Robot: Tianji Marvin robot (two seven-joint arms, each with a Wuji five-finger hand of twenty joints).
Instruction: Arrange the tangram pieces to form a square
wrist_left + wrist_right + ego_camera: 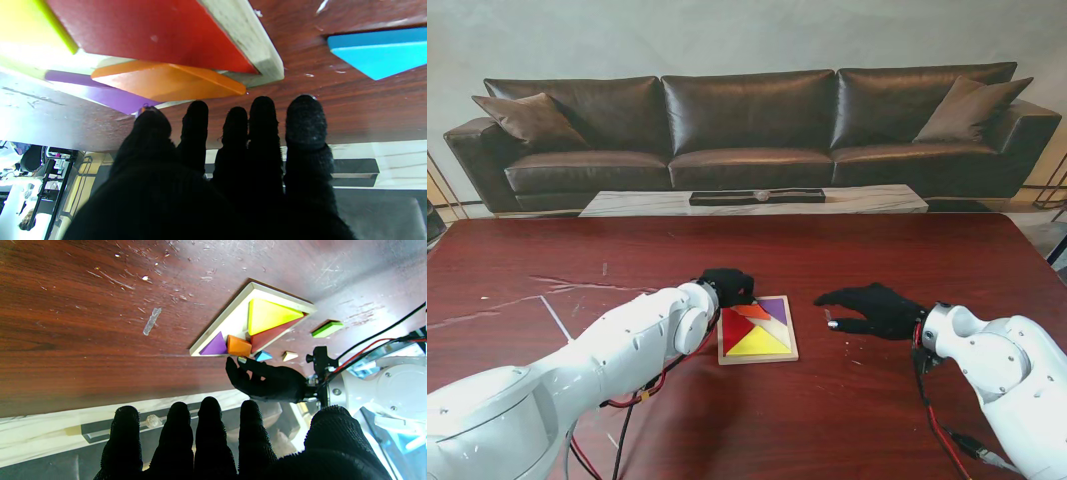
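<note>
Wooden square trays: we count one, pale-framed (758, 355), on the dark red counter (577, 260).
Tangram pieces inside the tray: we see four — a yellow triangle (267, 316), a red triangle (160, 31), an orange piece (239, 346) and a purple triangle (214, 346).
Loose pieces on the counter: we make out three — a blue triangle (377, 55), a green block (327, 329) and a pale cream piece (290, 355).
</note>
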